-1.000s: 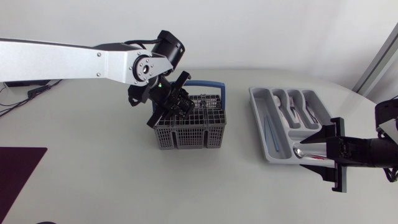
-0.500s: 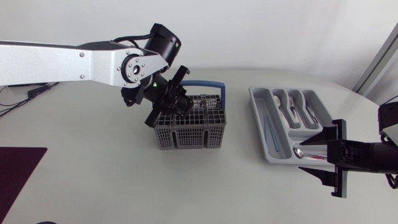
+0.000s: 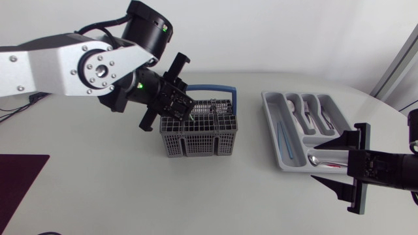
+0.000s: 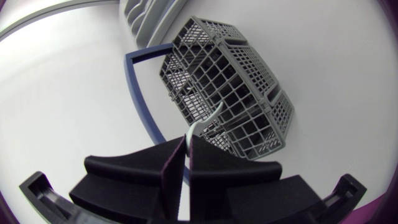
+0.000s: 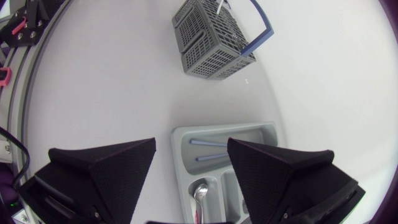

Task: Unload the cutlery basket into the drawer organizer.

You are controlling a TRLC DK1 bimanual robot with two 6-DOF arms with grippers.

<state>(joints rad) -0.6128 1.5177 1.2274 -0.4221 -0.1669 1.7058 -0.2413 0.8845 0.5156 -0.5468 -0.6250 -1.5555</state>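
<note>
The left claw (image 4: 188, 146) was pressed together on a thin pale piece of cutlery (image 4: 198, 126), pinching its shaft from both sides; the free end curved away ahead of the fingers, and I could not tell fork from spoon. It hung just above the grey cutlery basket (image 4: 239, 74), at the side where the basket's blue handle (image 4: 138, 93) arched. From above, the basket (image 3: 199, 136) stood near the middle of the white surface (image 3: 98, 183). Well apart to the right lay the grey drawer organizer (image 3: 269, 111), silver cutlery already in its long compartments. The right claw (image 3: 326, 164) hovered at its near end, fingers spread wide, a spoon (image 5: 199, 190) lying in the cross compartment under it.
</note>
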